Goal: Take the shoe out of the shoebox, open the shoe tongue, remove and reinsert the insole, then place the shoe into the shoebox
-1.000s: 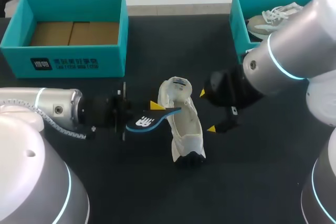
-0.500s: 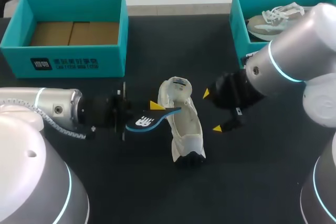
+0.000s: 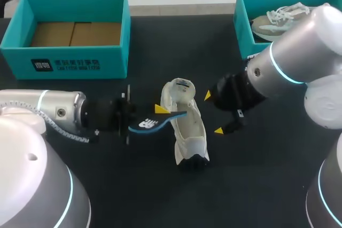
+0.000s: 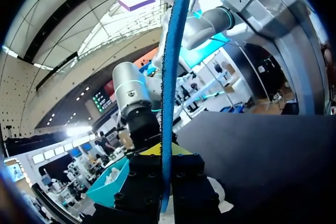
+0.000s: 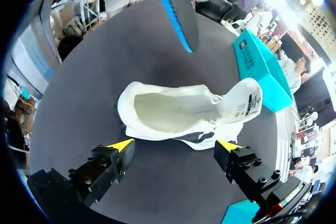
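Note:
A white shoe lies on the black table, its opening facing up and its tongue pulled back. My left gripper is shut on the heel end of a blue insole, whose tip hangs over the shoe's opening. In the left wrist view the insole stands edge-on between that gripper's fingers. My right gripper stands open just right of the shoe. In the right wrist view the shoe lies just ahead of this gripper, with the insole beyond it.
A teal shoebox with a bare cardboard floor stands at the back left. A second teal box at the back right holds another shoe. The back-left box also shows beyond the shoe in the right wrist view.
My left gripper has edged the insole slightly right, toward the shoe. My right arm has shifted a little, its gripper staying open beside the shoe.

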Motion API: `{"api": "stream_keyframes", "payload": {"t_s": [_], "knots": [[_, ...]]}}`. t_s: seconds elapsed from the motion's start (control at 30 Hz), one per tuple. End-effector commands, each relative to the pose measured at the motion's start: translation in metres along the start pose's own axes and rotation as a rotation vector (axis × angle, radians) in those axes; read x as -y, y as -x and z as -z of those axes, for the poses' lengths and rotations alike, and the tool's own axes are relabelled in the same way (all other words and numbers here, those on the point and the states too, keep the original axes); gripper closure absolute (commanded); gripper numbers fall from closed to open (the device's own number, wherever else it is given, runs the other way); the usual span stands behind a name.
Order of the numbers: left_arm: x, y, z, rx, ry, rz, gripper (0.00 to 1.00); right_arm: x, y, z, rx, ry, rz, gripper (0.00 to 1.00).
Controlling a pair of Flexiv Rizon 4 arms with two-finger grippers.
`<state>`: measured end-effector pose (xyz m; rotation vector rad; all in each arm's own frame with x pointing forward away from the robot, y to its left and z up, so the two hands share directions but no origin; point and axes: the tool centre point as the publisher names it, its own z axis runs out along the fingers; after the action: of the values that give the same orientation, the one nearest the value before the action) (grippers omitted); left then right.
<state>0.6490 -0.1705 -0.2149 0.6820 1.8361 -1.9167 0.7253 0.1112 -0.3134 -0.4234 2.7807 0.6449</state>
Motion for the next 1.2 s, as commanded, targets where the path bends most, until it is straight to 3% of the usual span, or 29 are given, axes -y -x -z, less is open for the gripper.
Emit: {"api": "stream_keyframes", "payload": {"t_s": [0.03,0.33,0.57,0.97,1.2], "knots": [[-0.001,0.0,-0.017,0.026,-0.008,0.006,1.0,-0.001,-0.001,-0.001,0.003,-0.002,0.0,0.0],[-0.01,-0.006,-0.035,0.065,-0.009,0.008,1.0,-0.001,-0.001,-0.001,0.003,-0.002,0.0,0.0],[-0.023,-0.016,-0.035,0.052,0.022,0.027,1.0,-0.001,-0.001,-0.001,0.003,-0.002,0.0,0.0],[-0.023,-0.016,-0.035,0.052,0.022,0.027,1.0,-0.001,-0.001,-0.001,0.003,-0.002,0.0,0.0],[-0.037,-0.022,-0.044,0.051,0.001,0.037,1.0,-0.001,-0.001,-0.001,0.003,-0.002,0.0,0.0]]}}
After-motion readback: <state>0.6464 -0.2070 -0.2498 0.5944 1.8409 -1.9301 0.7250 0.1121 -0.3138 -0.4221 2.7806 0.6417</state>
